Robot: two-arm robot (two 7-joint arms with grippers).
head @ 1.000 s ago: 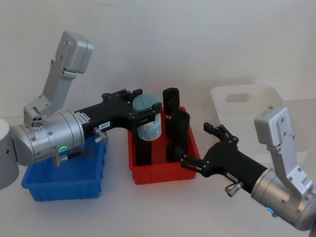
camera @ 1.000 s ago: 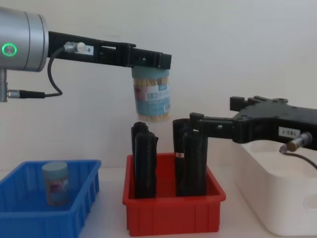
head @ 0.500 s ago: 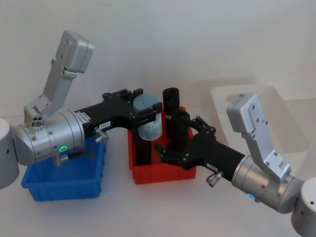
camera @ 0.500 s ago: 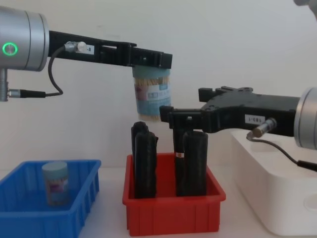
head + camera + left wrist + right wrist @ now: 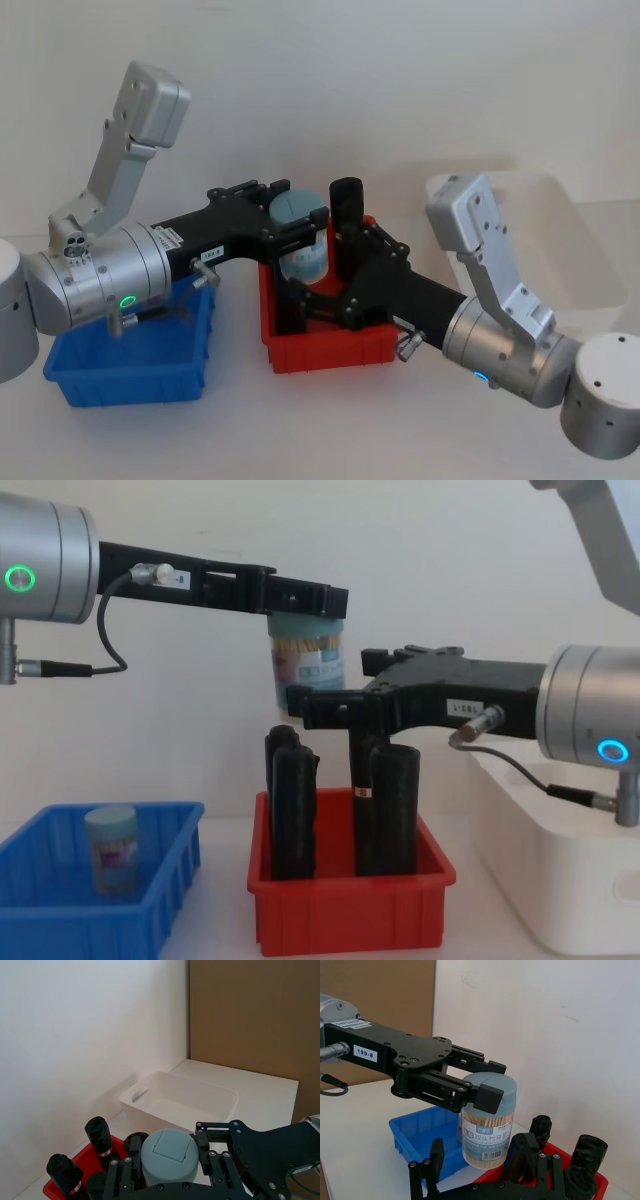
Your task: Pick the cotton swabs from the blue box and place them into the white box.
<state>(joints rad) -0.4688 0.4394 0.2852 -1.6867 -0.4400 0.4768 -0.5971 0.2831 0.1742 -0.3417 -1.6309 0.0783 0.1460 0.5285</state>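
Handover stage of the transfer, judged to be early in the task. Left gripper (image 5: 489, 1082) is clamped across the lid end of a cotton swab jar (image 5: 308, 660). It holds the jar upright in the air over the red bin (image 5: 350, 912) of black rolls (image 5: 292, 810), between the blue box (image 5: 60, 920) at left and the white box (image 5: 560, 880) at right. Right gripper (image 5: 328, 270) reaches in from the right, jaws spread wide to either side of the jar's lower half and gripping nothing; whether they touch it cannot be told. The chest view shows a second jar (image 5: 111, 848) standing in the blue box, where the head view has the left arm in front. The left wrist view looks into the white box, and the part of its interior that shows holds no jar, so both jars appear left to deliver. The right wrist view adds the pale sticks behind the held jar's printed label.
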